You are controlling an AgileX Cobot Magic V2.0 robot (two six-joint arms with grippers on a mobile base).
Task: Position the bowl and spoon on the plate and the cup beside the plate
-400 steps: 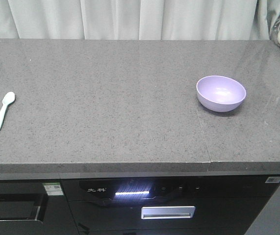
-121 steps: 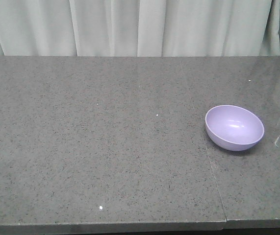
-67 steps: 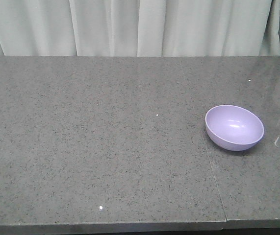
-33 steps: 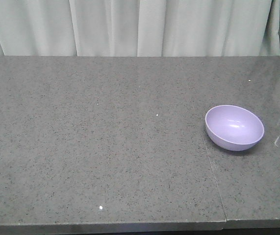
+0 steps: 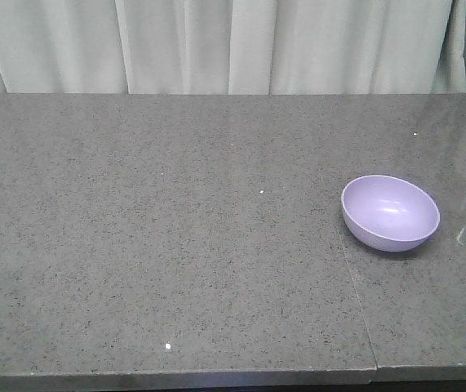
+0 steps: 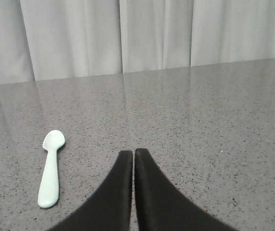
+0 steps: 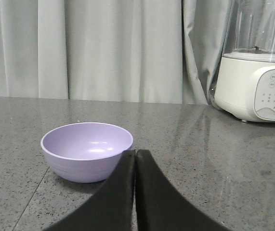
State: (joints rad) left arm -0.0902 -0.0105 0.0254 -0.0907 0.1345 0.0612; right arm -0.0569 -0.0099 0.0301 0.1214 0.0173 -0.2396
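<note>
- Hovering low and level over the grey surface (image 5: 175,269), the left claw (image 6: 134,152) has its two black fingers pressed together, gripping nothing.
- Spoon (image 6: 50,168): flat on the surface, ahead and left of the left claw, apart from it.
- Right claw (image 7: 135,152): fingers likewise together and empty, pointing toward the bowl (image 7: 86,147), upright on the surface near its tips.
- White blender (image 7: 260,72): right rear.
</note>
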